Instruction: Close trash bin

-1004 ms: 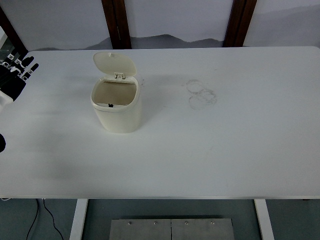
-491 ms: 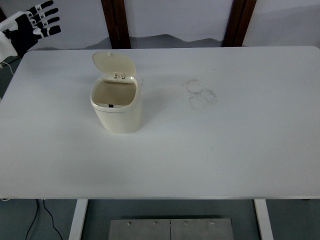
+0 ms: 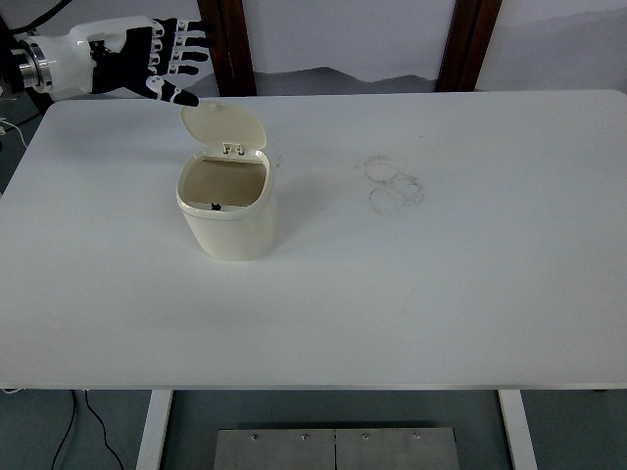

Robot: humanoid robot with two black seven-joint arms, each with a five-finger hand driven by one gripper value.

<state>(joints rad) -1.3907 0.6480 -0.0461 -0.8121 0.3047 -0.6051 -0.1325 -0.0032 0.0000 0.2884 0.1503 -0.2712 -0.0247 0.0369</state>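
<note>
The bin (image 3: 227, 217) is seen standing upright on the left half of the table (image 3: 411, 294), its lid (image 3: 224, 125) raised on the far-side hinge and its inside left open. The left hand (image 3: 162, 59) is held above the table's far left corner, just beyond and left of the lid, with fingers (image 3: 191, 41) spread and nothing grasped; whether the thumb touches the lid cannot be told. Faint ring marks (image 3: 394, 184) are seen right of the bin.
</note>
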